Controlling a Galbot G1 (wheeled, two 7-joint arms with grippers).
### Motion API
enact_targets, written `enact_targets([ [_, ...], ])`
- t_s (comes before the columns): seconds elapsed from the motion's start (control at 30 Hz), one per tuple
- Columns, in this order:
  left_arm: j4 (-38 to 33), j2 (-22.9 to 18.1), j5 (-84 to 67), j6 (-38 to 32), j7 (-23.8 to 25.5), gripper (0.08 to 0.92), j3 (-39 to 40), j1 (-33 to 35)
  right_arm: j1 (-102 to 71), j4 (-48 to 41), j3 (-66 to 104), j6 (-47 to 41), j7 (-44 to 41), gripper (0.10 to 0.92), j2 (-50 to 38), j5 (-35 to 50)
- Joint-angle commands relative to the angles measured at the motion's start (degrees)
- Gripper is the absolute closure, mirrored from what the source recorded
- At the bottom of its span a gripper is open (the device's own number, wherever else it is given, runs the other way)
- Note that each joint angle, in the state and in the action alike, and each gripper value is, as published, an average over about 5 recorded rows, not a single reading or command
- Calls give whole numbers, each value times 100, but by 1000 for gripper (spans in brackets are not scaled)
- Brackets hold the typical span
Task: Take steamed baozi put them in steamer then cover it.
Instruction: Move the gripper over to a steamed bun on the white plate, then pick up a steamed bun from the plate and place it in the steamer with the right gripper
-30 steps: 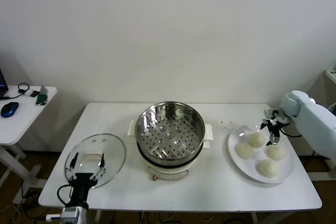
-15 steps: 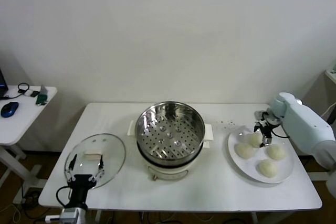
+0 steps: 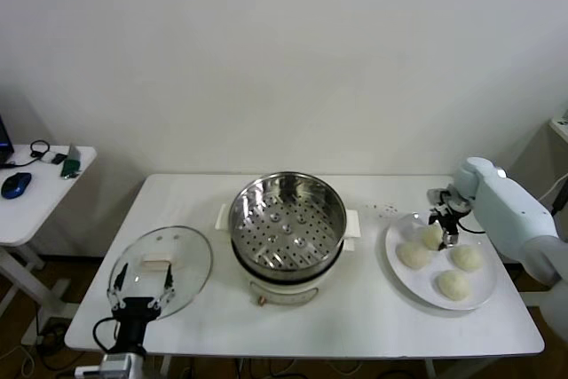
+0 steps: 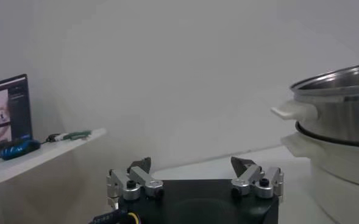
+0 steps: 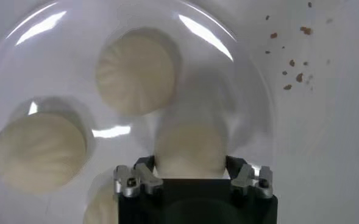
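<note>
Head view: my right gripper (image 3: 443,224) is down over the white plate (image 3: 484,295) near the right edge of the desk (image 3: 355,317), at the bun nearest the back edge.
Right gripper state: my fingers stand on either side of that baozi (image 5: 190,146); from the wrist view the bun sits between them, but I cannot tell whether the pads press it.
Steamed baozi: four on the plate, the one between my fingers (image 3: 431,236) toward the back, the other three (image 3: 414,256) (image 3: 467,257) (image 3: 453,284) lying nearer the front edge.
Steamer: the steel basket (image 3: 287,217) sits on its white pot base at the middle of the desk, uncovered, with nothing on its perforated bottom.
Cover: the glass lid (image 3: 161,270) lies flat near the front left corner of the desk, well apart from the steamer.
Left gripper: my left gripper (image 3: 140,289) waits at the front edge of the desk, over the near rim of the cover, fingers spread apart and holding nothing.
Crumbs: dark specks (image 5: 292,62) lie on the desk just beside the plate.
</note>
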Motion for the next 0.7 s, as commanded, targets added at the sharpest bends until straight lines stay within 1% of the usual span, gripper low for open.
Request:
enact_targets([
  [0.03, 11, -3, -6, -7, -10, 177, -8, 12, 42, -64, 45, 61, -32, 305, 47, -69],
  [0.17, -11, -12, -6, -15, -13, 177, -5, 29, 140, 121, -113, 64, -91, 315, -41, 90],
  [0.33, -48, -20, -20, -30, -19, 177, -9, 55, 597, 895, -866, 36, -239, 320, -344, 676],
  [0.53, -83, -9, -30, -72, -19, 177, 6, 120, 2047, 1996, -2435, 142, -434, 321, -605, 1550],
  [0.7, -107, -13, -30, -116, -17, 177, 43, 209, 3365, 2795, -3551, 429, -569, 316, -506, 2186],
])
